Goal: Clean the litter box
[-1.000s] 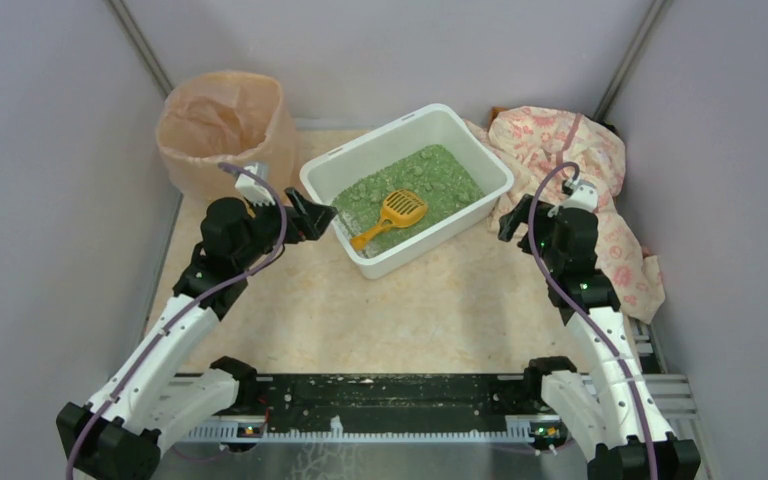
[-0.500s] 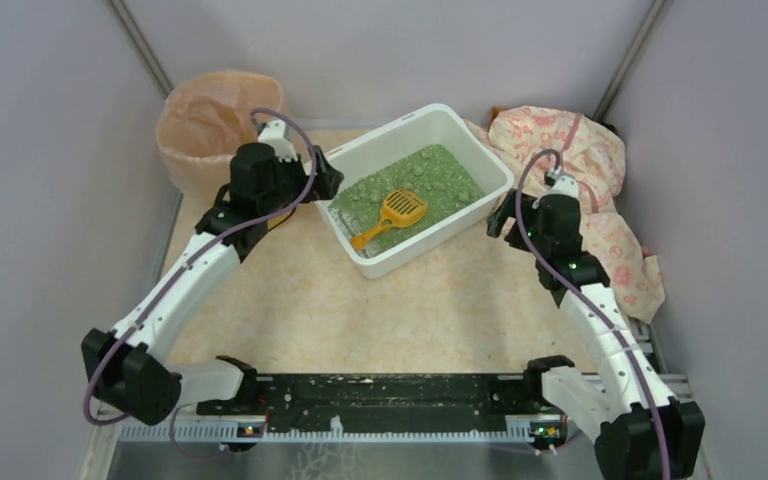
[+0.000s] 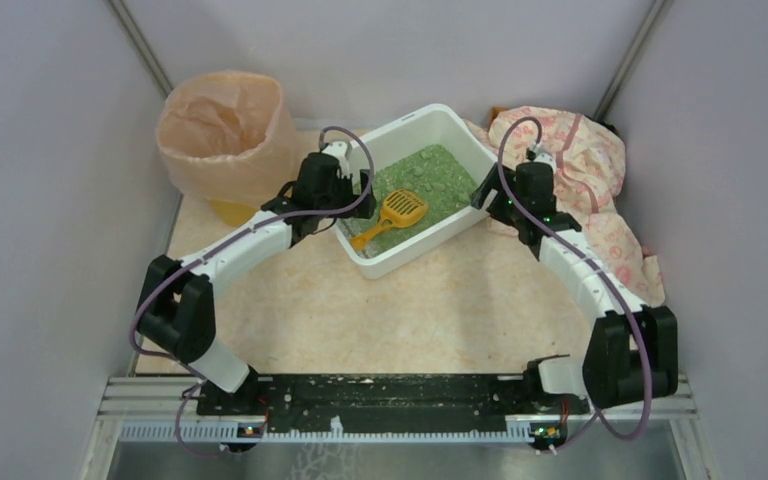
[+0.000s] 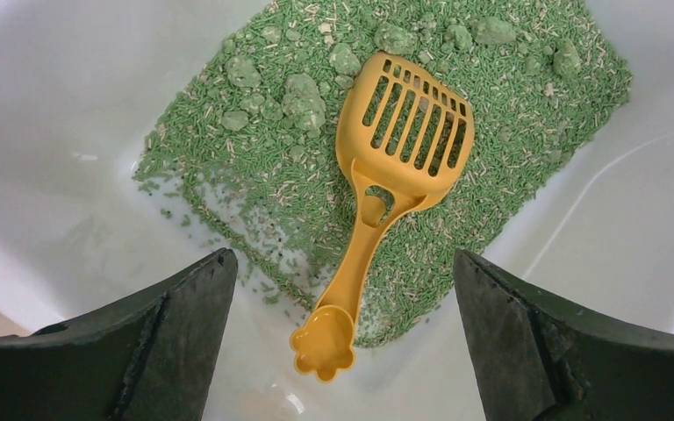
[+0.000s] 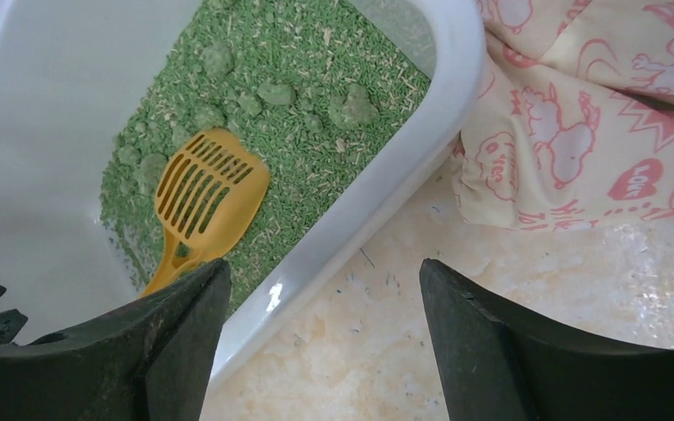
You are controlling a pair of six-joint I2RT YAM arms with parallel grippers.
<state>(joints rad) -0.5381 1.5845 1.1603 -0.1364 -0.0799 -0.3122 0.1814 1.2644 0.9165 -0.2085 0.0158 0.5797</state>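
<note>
— Where was the litter box [image 3: 438, 236]?

— At the far middle of the table [image 3: 410, 310], set at a slant. Green litter [image 3: 430, 172] covered most of its floor and was thin at the near-left corner. Several clumps [image 4: 303, 92] lay among the pellets.

— And the scoop?

— The orange scoop [image 4: 384, 184] lay flat on the litter. Its slotted head pointed far and its paw-shaped handle end pointed near.

— What were the claws doing?

— The left gripper [image 4: 342, 272] hung over the handle with its jaws spread wide and nothing in them. The right gripper [image 5: 325, 272] was also apart and empty. It was at the box's right wall, with one finger over the litter and the other over the table.

— So what was the step?

— Probably picking up the scoop while the other arm steadied the box. The left claw needed to come down square across the thin neck of the handle and low enough to pinch it. It also had to avoid ploughing into the litter. The right claw looked best closing on the rim only, keeping the wall from sliding.

— What else was nearby?

— A bag-lined bin [image 3: 222, 130] stood at the far left, just beside the left arm. A patterned cloth [image 3: 570, 150] lay at the far right, touching the box.
</note>
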